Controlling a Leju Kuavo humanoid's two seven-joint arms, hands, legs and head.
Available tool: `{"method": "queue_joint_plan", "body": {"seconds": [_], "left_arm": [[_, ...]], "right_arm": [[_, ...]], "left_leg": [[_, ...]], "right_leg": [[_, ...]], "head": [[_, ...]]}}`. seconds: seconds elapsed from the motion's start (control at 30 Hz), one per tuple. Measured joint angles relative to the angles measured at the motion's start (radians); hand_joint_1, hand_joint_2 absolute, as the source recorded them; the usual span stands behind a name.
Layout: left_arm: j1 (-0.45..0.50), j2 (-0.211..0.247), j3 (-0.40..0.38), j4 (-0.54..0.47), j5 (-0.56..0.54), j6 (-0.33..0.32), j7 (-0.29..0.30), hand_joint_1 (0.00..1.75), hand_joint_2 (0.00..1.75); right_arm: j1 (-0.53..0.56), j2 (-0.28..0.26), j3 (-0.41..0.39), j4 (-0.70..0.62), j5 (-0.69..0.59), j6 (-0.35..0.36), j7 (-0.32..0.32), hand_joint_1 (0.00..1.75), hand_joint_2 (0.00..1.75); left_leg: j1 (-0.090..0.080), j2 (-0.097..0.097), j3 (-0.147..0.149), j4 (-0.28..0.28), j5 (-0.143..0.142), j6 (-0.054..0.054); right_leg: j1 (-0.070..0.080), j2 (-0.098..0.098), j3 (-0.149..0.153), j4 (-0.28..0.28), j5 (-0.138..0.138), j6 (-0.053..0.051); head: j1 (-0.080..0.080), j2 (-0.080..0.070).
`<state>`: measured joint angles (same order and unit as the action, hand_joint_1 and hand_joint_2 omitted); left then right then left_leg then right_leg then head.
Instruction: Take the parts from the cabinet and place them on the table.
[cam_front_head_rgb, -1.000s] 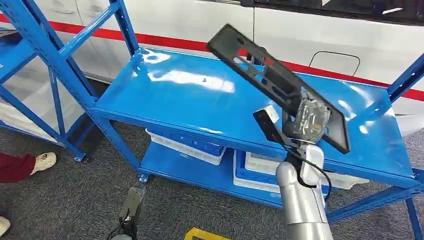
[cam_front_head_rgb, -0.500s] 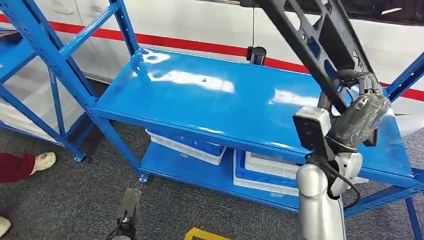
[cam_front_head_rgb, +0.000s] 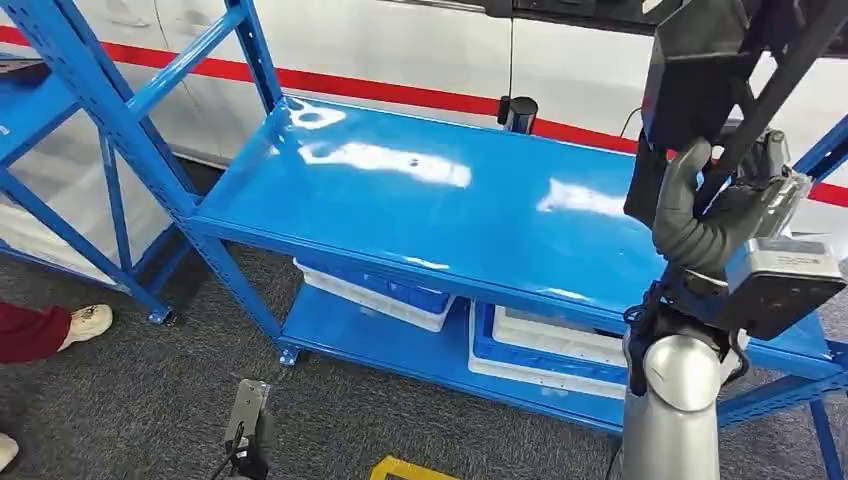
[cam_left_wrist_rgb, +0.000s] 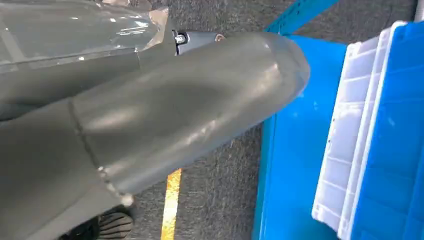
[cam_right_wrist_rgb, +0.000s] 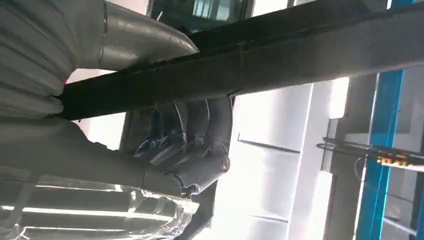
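1 black part (cam_front_head_rgb: 700, 70), 2 crates (cam_front_head_rgb: 545, 345)

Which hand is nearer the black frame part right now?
Right. The right hand grips the black frame part, holding it above the blue shelf. The left hand hangs low beside the shelf, near the floor, far from the part.

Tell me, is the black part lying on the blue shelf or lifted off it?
Lifted off: the right hand grips the black part above the blue shelf.

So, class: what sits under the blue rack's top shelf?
Under the top shelf, a lower shelf holds blue and white crates. Their contents are covered by the shelf above; the right arm hides part of one.
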<state>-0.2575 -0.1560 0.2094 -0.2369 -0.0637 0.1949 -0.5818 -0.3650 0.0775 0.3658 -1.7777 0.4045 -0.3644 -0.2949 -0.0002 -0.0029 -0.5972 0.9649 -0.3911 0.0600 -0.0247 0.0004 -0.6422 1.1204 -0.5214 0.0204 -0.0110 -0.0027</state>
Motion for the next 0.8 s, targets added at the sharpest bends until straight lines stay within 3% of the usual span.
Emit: {"method": "queue_joint_plan", "body": {"seconds": [0.07, 0.1, 0.13, 0.17, 0.23, 0.27, 0.3, 0.37, 0.4, 0.43, 0.47, 0.53, 0.57, 0.6, 0.63, 0.67, 0.73, 0.77, 0.8], "left_arm": [[0.001, -0.001, 0.005, 0.0, -0.008, 0.016, 0.003, 0.0, 0.0], [0.001, -0.002, 0.008, 0.0, -0.008, 0.018, 0.003, 0.0, 0.0], [0.002, -0.002, 0.012, 0.0, -0.01, 0.021, 0.003, 0.0, 0.0], [0.002, -0.003, 0.013, 0.0, -0.013, 0.026, 0.003, 0.0, 0.0], [0.001, -0.003, 0.015, -0.001, -0.017, 0.034, 0.003, 0.0, 0.0], [0.001, -0.001, 0.015, -0.003, -0.017, 0.036, 0.003, 0.0, 0.0], [0.001, -0.002, 0.015, -0.004, -0.018, 0.036, 0.003, 0.0, 0.0], [0.002, -0.003, 0.016, -0.005, -0.018, 0.036, -0.001, 0.0, 0.0], [0.002, -0.001, 0.016, -0.006, -0.018, 0.035, -0.001, 0.0, 0.0], [0.003, 0.0, 0.018, -0.006, -0.018, 0.033, -0.002, 0.0, 0.0], [0.003, 0.001, 0.019, -0.006, -0.018, 0.032, -0.002, 0.0, 0.0], [0.003, 0.001, 0.022, -0.006, -0.017, 0.028, -0.002, 0.0, 0.0], [0.004, 0.0, 0.022, -0.006, -0.017, 0.027, -0.002, 0.0, 0.0], [0.004, 0.001, 0.023, -0.006, -0.017, 0.027, -0.002, 0.0, 0.0], [0.005, 0.001, 0.023, -0.006, -0.016, 0.027, -0.002, 0.0, 0.0], [0.005, 0.001, 0.024, -0.006, -0.013, 0.027, -0.002, 0.0, 0.0], [0.005, 0.003, 0.024, -0.008, -0.008, 0.025, -0.005, 0.0, 0.0], [0.004, 0.008, 0.024, -0.01, -0.008, 0.023, -0.008, 0.0, 0.0], [0.005, 0.009, 0.026, -0.01, -0.007, 0.019, -0.011, 0.0, 0.0]], "right_arm": [[0.0, -0.005, -0.003, 0.0, -0.04, 0.022, 0.003, 1.75, 1.75], [-0.001, -0.005, -0.005, 0.0, -0.055, 0.031, 0.008, 1.75, 1.75], [-0.005, -0.006, -0.007, 0.001, -0.062, 0.036, 0.017, 1.75, 1.75], [-0.014, -0.006, -0.008, 0.002, -0.063, 0.039, 0.026, 1.75, 1.75], [-0.042, -0.005, -0.008, 0.005, -0.066, 0.044, 0.04, 1.75, 1.75], [-0.053, -0.005, -0.008, 0.008, -0.067, 0.045, 0.046, 1.75, 1.75], [-0.057, -0.002, -0.009, 0.01, -0.069, 0.049, 0.052, 1.75, 1.75], [-0.073, 0.0, -0.014, 0.024, -0.076, 0.049, 0.06, 1.75, 1.75], [-0.079, 0.0, -0.016, 0.032, -0.081, 0.049, 0.062, 1.75, 1.75], [-0.087, 0.0, -0.018, 0.038, -0.083, 0.049, 0.063, 1.75, 1.75], [-0.092, 0.0, -0.019, 0.043, -0.088, 0.05, 0.063, 1.75, 1.75], [-0.097, 0.0, -0.023, 0.056, -0.097, 0.05, 0.058, 1.75, 1.75], [-0.097, 0.0, -0.024, 0.064, -0.098, 0.051, 0.055, 1.75, 1.75], [-0.097, 0.0, -0.024, 0.071, -0.1, 0.051, 0.053, 1.75, 1.75], [-0.097, 0.0, -0.024, 0.077, -0.101, 0.051, 0.052, 1.75, 1.75], [-0.097, 0.0, -0.024, 0.08, -0.102, 0.051, 0.05, 1.75, 1.75], [-0.103, 0.001, -0.025, 0.09, -0.108, 0.053, 0.048, 1.75, 1.75], [-0.108, 0.003, -0.026, 0.095, -0.112, 0.055, 0.047, 1.75, 1.75], [-0.116, 0.003, -0.027, 0.101, -0.116, 0.057, 0.044, 1.75, 1.75]], "left_leg": [[0.0, 0.0, -0.005, 0.001, 0.0, 0.0], [0.0, -0.001, -0.008, 0.002, 0.001, -0.002], [0.001, -0.002, -0.009, 0.002, 0.002, -0.003], [0.003, -0.002, -0.012, 0.006, 0.003, -0.006], [0.006, -0.002, -0.024, 0.026, -0.002, -0.017], [0.001, -0.003, -0.036, 0.038, -0.005, -0.027], [-0.001, -0.005, -0.037, 0.044, -0.003, -0.032], [0.001, -0.009, -0.044, 0.048, 0.002, -0.044], [0.005, -0.011, -0.048, 0.05, 0.005, -0.049], [0.01, -0.009, -0.057, 0.06, -0.013, -0.054], [0.01, -0.005, -0.07, 0.1, -0.057, -0.059], [0.012, -0.004, -0.126, 0.259, -0.156, -0.069], [0.013, -0.003, -0.149, 0.332, -0.189, -0.072], [0.013, -0.002, -0.157, 0.373, -0.199, -0.072], [0.013, -0.002, -0.141, 0.362, -0.188, -0.069], [0.013, -0.002, -0.104, 0.312, -0.163, -0.064], [0.01, -0.002, 0.024, 0.12, -0.099, -0.048], [0.007, -0.003, 0.063, 0.051, -0.118, -0.041], [0.0, -0.001, 0.061, 0.054, -0.102, -0.042]], "right_leg": [[0.0, 0.0, -0.066, 0.152, -0.061, -0.004], [-0.002, 0.0, -0.076, 0.182, -0.064, 0.004], [-0.006, 0.0, -0.059, 0.158, -0.047, 0.015], [-0.009, 0.0, -0.024, 0.096, -0.019, 0.027], [-0.022, -0.002, 0.075, -0.082, 0.035, 0.049], [-0.014, 0.004, 0.098, -0.098, 0.033, 0.041], [-0.008, 0.013, 0.081, -0.088, 0.046, 0.033], [-0.006, 0.012, 0.074, -0.089, 0.037, 0.025], [-0.016, 0.011, 0.072, -0.091, 0.043, 0.016], [-0.019, 0.009, 0.068, -0.091, 0.049, 0.006], [-0.017, 0.008, 0.062, -0.091, 0.056, -0.005], [-0.013, 0.004, 0.048, -0.091, 0.065, -0.017], [-0.009, 0.002, 0.041, -0.09, 0.07, -0.019], [-0.007, 0.002, 0.034, -0.09, 0.076, -0.021], [-0.005, 0.001, 0.029, -0.09, 0.081, -0.019], [-0.004, 0.001, 0.024, -0.09, 0.084, -0.018], [0.0, 0.002, 0.019, -0.09, 0.093, -0.012], [0.001, 0.001, 0.016, -0.091, 0.098, -0.01], [0.001, 0.0, 0.015, -0.094, 0.105, 0.0]], "head": [[0.0, 0.0], [0.001, 0.0], [0.001, 0.0], [0.002, 0.0], [0.002, 0.0], [0.002, 0.0], [-0.002, 0.0], [-0.003, 0.0], [-0.001, 0.0], [-0.002, 0.0], [-0.004, 0.0], [-0.005, 0.0], [-0.005, 0.0], [-0.004, 0.0], [-0.005, 0.0], [-0.005, 0.0], [-0.005, 0.0], [-0.003, 0.0], [-0.003, 0.0]]}}
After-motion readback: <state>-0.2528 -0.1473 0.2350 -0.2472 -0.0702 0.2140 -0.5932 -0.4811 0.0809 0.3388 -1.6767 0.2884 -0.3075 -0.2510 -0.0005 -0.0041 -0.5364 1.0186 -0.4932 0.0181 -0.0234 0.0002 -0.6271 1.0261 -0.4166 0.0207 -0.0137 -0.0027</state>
